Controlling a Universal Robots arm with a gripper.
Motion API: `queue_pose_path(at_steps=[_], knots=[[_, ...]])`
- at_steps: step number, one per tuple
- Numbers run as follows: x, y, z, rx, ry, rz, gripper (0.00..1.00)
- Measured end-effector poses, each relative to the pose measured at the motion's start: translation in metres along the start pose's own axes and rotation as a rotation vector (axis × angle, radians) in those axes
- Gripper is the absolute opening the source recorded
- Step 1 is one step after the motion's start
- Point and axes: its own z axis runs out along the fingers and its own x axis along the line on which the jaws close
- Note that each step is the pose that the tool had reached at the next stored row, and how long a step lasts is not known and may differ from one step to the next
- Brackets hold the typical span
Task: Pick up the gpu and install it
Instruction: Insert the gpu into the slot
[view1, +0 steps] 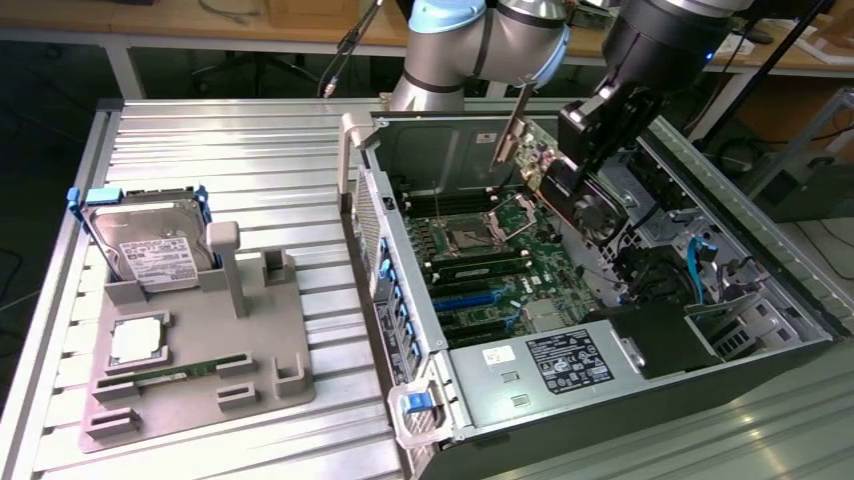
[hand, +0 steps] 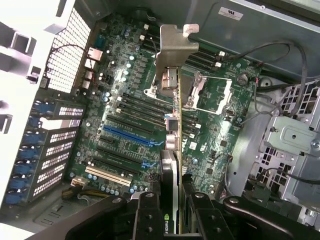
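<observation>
My gripper (view1: 603, 135) is shut on the gpu (view1: 585, 205), a dark card with a round fan on one face and a silvery end bracket (view1: 510, 130). I hold it on edge above the motherboard (view1: 487, 255) inside the open computer case (view1: 400, 300). In the wrist view the gpu (hand: 170, 165) runs edge-on away from my gripper (hand: 173, 212), with its bracket (hand: 175, 45) at the far end. Black fingers (hand: 147, 215) clamp both faces of the card. It hangs clear above the board, beside the blue expansion slot (hand: 131, 136) and the CPU socket (hand: 210, 95).
A grey parts holder (view1: 200, 330) at the exterior view's left carries a hard drive with blue rails (view1: 147, 245), a processor (view1: 138, 340) and a memory stick (view1: 167, 375). The power supply (view1: 561, 365), drive cage (hand: 295, 145) and loose cables (hand: 270, 50) crowd the case.
</observation>
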Motion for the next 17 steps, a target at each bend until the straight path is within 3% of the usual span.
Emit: queue_pose_path(at_steps=[17], knots=[[0.0000,0.0000,0.0000,-0.0005,0.0023,-0.062,0.27]])
